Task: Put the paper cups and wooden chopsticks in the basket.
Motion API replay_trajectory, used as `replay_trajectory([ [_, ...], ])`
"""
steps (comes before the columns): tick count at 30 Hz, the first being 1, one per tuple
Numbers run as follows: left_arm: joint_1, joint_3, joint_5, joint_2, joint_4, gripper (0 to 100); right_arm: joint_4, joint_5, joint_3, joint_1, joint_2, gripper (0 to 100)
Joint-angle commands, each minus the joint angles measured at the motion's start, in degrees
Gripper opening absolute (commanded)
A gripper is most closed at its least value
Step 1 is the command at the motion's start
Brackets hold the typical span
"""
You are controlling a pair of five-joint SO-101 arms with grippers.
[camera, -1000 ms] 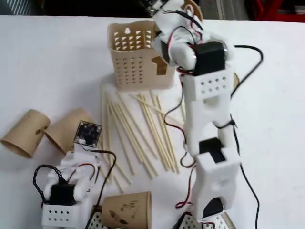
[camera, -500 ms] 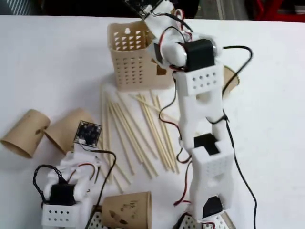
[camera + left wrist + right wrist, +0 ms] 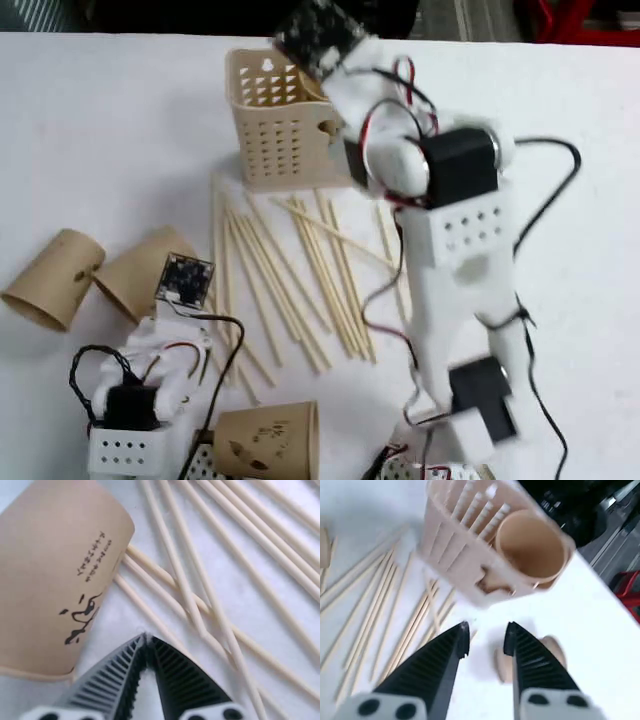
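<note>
From where I stand this job is barely begun. Out past the left end effector [image 3: 146, 639] two paper cups [image 3: 55, 278] lie on their sides on the desk [image 3: 120, 130], and a third cup [image 3: 268, 440] lies tipped over back by that arm's base. The left end effector is pinched closed on nothing, tips low over the desk; a printed cup [image 3: 55, 575] lies just beside them, and I can't tell for sure which of the three it is.

The wooden chopsticks [image 3: 290, 270] are fanned out loose on the desk between the two end effectors, some crossing just ahead of the left one's tips. None looks to be in the basket.

The basket [image 3: 285, 130] stands upright just ahead of the right end effector [image 3: 485, 632], with one cup inside [image 3: 532, 545], mouth up. That's the only piece I'd count as done. The right end effector hangs empty above the desk, fingers a narrow gap apart, and a further cup [image 3: 552, 652] lies on the desk just beyond it, beside the basket.
</note>
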Motion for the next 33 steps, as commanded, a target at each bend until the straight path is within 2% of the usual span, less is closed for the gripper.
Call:
replay_trajectory([
  [1,0.57,-0.79,0.26,-0.57,0.26,3,0.04,0.26,13.89,-0.22,-12.53,11.1],
  [4,0.48,-3.96,0.18,-0.57,1.32,3,-0.04,0.00,23.03,0.13,-19.21,11.2],
  [7,0.48,-7.56,0.18,-0.57,1.49,3,-0.04,-3.34,30.42,1.10,-23.08,11.2],
  [14,-0.13,-17.93,-1.05,-0.57,1.49,3,-1.27,-7.74,41.41,5.05,-24.13,11.2],
  [20,-7.87,-28.22,-24.88,-0.66,1.41,3,-8.57,-10.29,51.34,8.04,-24.04,11.2],
  [25,-15.78,-35.78,-26.46,-0.48,1.49,4,-15.08,-11.78,61.01,8.66,-24.40,11.2],
  [27,-19.47,-37.27,-26.73,-0.48,1.49,9,-17.19,-11.78,62.95,9.98,-24.31,11.2],
  [30,-25.27,-37.98,-31.30,-0.40,1.58,20,-19.91,-11.87,65.32,11.21,-23.96,11.2],
  [33,-30.81,-39.30,-37.63,-0.40,1.49,20,-22.29,-11.87,67.69,11.30,-23.96,11.2],
])
